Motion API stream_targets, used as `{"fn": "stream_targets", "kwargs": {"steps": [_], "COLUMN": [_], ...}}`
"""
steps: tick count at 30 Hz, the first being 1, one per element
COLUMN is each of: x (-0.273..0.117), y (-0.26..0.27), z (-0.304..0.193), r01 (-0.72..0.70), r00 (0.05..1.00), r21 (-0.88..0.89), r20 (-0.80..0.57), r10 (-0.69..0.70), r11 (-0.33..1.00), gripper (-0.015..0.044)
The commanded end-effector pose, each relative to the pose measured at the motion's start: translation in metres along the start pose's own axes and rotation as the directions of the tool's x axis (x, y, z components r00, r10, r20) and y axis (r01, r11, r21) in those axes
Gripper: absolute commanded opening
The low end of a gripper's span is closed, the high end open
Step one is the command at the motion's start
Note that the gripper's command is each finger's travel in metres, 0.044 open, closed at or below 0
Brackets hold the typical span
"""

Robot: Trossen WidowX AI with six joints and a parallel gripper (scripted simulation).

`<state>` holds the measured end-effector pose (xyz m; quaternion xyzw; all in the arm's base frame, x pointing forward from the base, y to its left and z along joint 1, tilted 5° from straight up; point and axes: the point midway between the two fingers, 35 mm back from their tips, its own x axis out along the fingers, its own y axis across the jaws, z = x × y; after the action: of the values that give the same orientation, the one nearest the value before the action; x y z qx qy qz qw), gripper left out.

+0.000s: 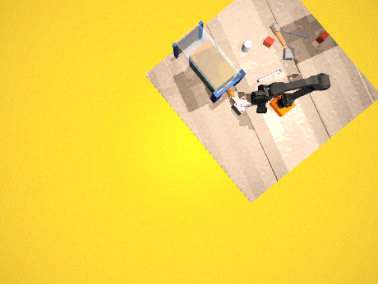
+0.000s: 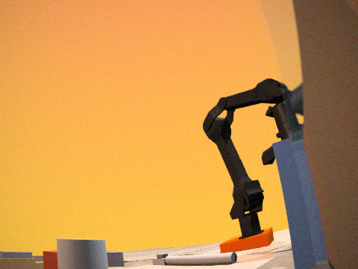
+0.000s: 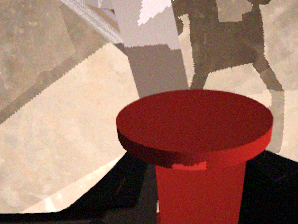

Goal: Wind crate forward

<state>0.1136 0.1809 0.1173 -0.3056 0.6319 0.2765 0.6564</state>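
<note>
My gripper [image 1: 251, 101] [image 3: 200, 197] is shut on the red knob of the winch handle [image 3: 195, 120]. The handle's grey crank arm [image 3: 155, 70] runs from under the knob to the top of the wrist view. In the top view the handle lies over the winch [image 1: 238, 108], just outside the cubby mouth; the key and hole are hidden. An orange strap [image 1: 231, 93] runs from the winch to the blue frame [image 1: 219, 93]. The tan crate [image 1: 214, 61] looks flat inside the clear-panelled cubby, its front near the frame; any gap there cannot be told.
A white-grey cylinder [image 1: 246, 47] [image 2: 82, 254], red blocks [image 1: 269, 42] [image 1: 322, 38], a hammer [image 1: 280, 38], a thin rod [image 1: 297, 34], a grey block [image 1: 288, 54] and a pale bar-like tool [image 1: 270, 75] [image 2: 200, 259] lie beyond the arm. A blue post [image 2: 297, 194] hides part of the gripper in the exterior view.
</note>
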Motion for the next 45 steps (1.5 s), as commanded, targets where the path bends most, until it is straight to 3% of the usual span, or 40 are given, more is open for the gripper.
{"fn": "stream_targets", "kwargs": {"steps": [1, 45], "x": [0.001, -0.001], "y": [-0.012, -0.051], "z": [0.002, 0.025], "r01": [0.03, 0.033], "r00": [1.0, 0.999], "r21": [0.012, 0.012], "r20": [0.002, 0.004], "r10": [-0.03, -0.033], "r11": [0.999, 0.999], "gripper": [0.0, 0.0]}}
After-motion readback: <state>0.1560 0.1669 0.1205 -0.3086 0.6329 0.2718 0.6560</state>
